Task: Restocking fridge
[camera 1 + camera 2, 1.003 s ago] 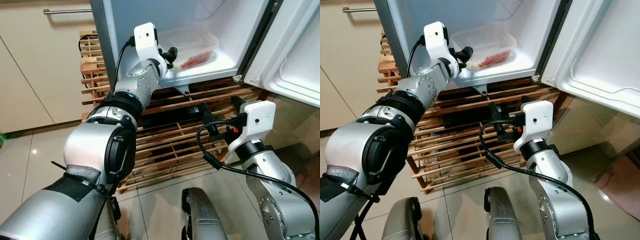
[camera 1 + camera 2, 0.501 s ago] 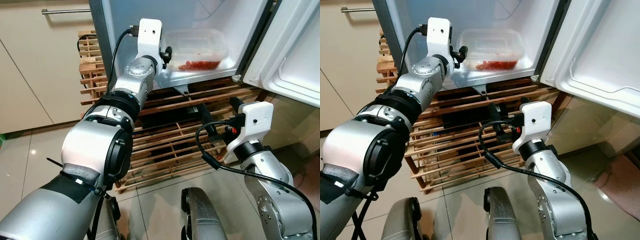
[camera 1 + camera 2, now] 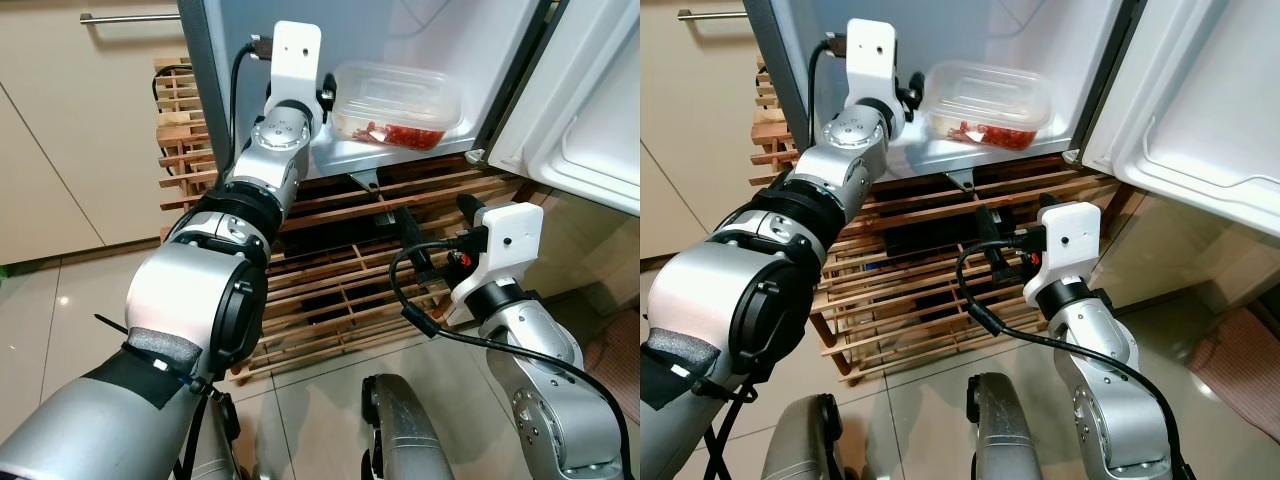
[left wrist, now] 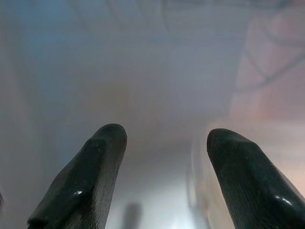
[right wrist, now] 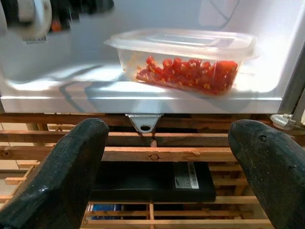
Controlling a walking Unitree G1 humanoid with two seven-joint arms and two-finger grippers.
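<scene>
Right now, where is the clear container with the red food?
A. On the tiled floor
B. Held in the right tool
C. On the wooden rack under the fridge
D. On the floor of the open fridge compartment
D: the clear container rests on the white fridge floor, above the wooden rack.

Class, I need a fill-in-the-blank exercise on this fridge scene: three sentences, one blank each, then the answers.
1. The clear plastic container holds chopped ____ pieces of food.
2. The container rests on the floor of the open ____.
3. The wooden slatted rack stands ____ the fridge, and the right gripper is open in front of it.

Answers: red; fridge; below
</scene>
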